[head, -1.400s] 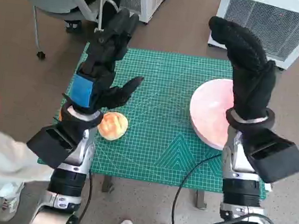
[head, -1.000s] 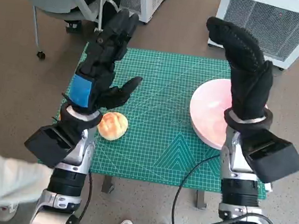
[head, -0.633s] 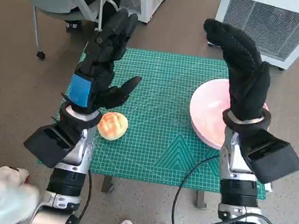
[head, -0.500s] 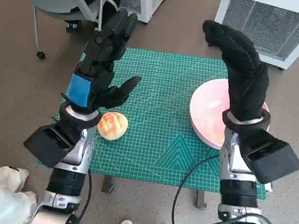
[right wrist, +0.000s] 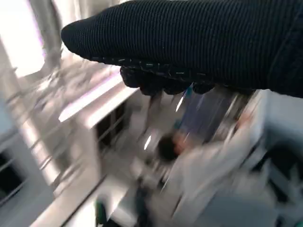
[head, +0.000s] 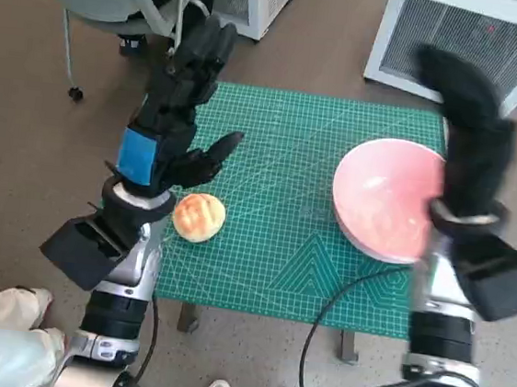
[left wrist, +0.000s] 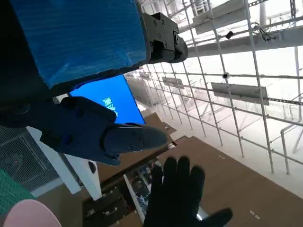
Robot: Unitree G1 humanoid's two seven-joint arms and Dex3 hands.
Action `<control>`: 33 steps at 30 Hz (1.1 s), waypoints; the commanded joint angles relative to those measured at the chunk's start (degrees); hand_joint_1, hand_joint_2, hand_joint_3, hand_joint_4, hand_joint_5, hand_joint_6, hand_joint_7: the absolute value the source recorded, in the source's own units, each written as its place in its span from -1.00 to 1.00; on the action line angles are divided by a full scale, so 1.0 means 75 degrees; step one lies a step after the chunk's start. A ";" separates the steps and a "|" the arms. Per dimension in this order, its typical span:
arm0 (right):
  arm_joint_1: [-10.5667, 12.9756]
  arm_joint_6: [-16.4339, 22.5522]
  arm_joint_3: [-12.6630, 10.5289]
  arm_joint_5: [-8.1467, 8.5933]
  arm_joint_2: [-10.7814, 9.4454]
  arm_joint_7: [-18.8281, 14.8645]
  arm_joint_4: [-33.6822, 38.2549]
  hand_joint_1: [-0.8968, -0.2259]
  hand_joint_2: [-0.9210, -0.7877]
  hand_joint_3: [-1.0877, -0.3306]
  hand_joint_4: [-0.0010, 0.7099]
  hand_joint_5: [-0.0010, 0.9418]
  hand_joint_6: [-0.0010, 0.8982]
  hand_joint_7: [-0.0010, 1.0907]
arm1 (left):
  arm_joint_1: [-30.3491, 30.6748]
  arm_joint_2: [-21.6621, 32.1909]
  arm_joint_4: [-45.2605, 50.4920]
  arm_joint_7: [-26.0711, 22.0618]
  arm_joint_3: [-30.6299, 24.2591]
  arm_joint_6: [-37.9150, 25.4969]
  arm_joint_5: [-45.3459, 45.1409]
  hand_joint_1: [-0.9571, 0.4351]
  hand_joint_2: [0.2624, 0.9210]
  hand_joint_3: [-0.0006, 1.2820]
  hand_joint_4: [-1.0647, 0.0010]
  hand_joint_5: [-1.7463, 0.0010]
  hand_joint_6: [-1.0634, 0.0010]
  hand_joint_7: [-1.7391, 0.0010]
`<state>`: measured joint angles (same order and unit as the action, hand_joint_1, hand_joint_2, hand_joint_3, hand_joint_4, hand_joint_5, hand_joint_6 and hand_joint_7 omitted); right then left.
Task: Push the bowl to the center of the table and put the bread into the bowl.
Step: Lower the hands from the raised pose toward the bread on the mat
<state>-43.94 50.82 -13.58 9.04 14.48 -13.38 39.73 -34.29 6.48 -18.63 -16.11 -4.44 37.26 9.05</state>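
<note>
The bread roll (head: pixel 199 217) lies at the near left of the desk (head: pixel 282 141), just beside the left hand (head: pixel 176 111), which is raised, fingers spread, holding nothing. The pink bowl (head: pixel 389 200) sits toward the right edge. The right hand (head: pixel 466 114) stands upright beside it, empty. It should press the bowl's outer wall low and slide it steadily leftward.

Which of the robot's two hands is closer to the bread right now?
The left hand, the one with blue tape: the bread lies just beside its wrist. The gloved right hand is raised past the pink bowl.
</note>
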 commanded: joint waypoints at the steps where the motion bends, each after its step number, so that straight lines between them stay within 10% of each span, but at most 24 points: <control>1: 0.0221 0.0176 -0.0366 -0.0376 0.0374 0.0720 0.0776 -0.02 -1.00 -0.24 -0.18 -0.93 -1.00 0.24 | 0.0115 0.0022 -0.0012 0.0057 -0.0029 0.0104 -0.0073 -0.02 1.00 -0.45 0.51 1.00 0.58 0.72; 13: 0.0131 0.0063 -0.0769 -0.0414 0.0884 0.1645 0.3007 0.07 -1.00 -0.30 -0.18 -0.90 -1.00 0.25 | 0.0163 0.0015 -0.0075 0.0135 -0.0050 0.0157 -0.0121 -0.02 1.00 -0.45 0.50 1.00 0.56 0.74; 33: 0.0110 -0.1945 -0.0981 -0.0076 0.0409 0.1541 0.4611 0.22 -1.00 -0.28 -0.29 -0.99 -0.89 -0.03 | 0.0176 0.0153 -0.0052 0.0118 -0.0109 0.0113 -0.0083 -0.03 1.00 -0.46 0.50 1.00 0.54 0.77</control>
<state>-43.89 39.59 -20.33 7.74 19.03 -1.86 72.71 -33.59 6.92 -19.08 -15.03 -5.00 37.71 8.67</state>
